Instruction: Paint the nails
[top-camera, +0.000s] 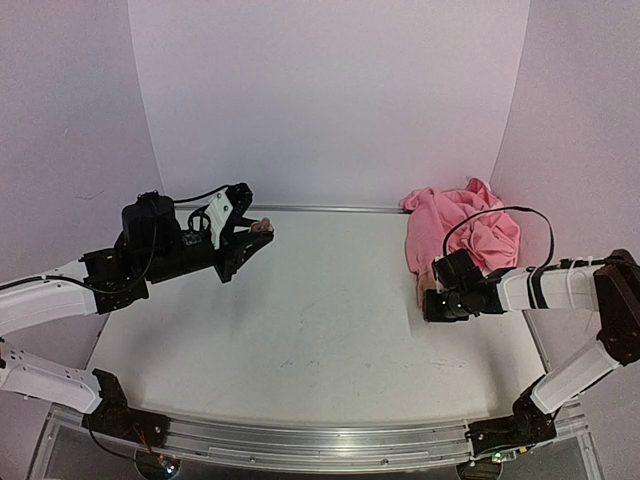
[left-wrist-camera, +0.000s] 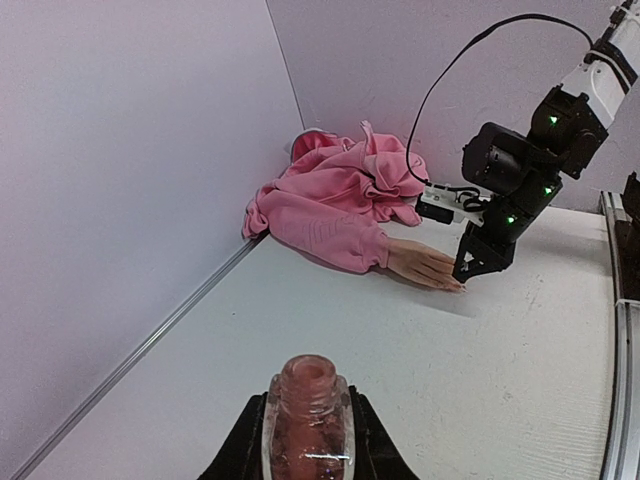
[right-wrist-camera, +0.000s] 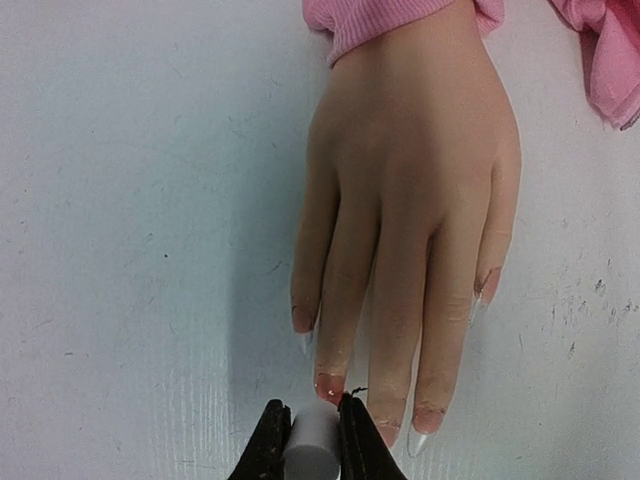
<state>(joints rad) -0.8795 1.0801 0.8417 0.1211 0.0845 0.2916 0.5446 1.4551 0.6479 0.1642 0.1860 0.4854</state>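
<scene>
The mannequin hand (right-wrist-camera: 415, 180) lies palm down on the table, sticking out of a pink sleeve (right-wrist-camera: 385, 18). Its nails (right-wrist-camera: 329, 385) are pale with pinkish smears. My right gripper (right-wrist-camera: 312, 415) is shut on the white cap (right-wrist-camera: 312, 445), right at the tip of one finger; the brush itself is hidden. In the top view this gripper (top-camera: 432, 302) covers most of the hand. My left gripper (left-wrist-camera: 306, 440) is shut on the uncapped pinkish polish bottle (left-wrist-camera: 306, 400), held upright above the table at the far left (top-camera: 262, 228), well apart from the mannequin hand (left-wrist-camera: 425, 265).
The pink garment (top-camera: 465, 232) is bunched in the back right corner against the wall. A metal rail (top-camera: 330, 208) runs along the table's far edge. The white table (top-camera: 300, 320) stretches between the two arms. A black cable (top-camera: 500, 215) loops over the right arm.
</scene>
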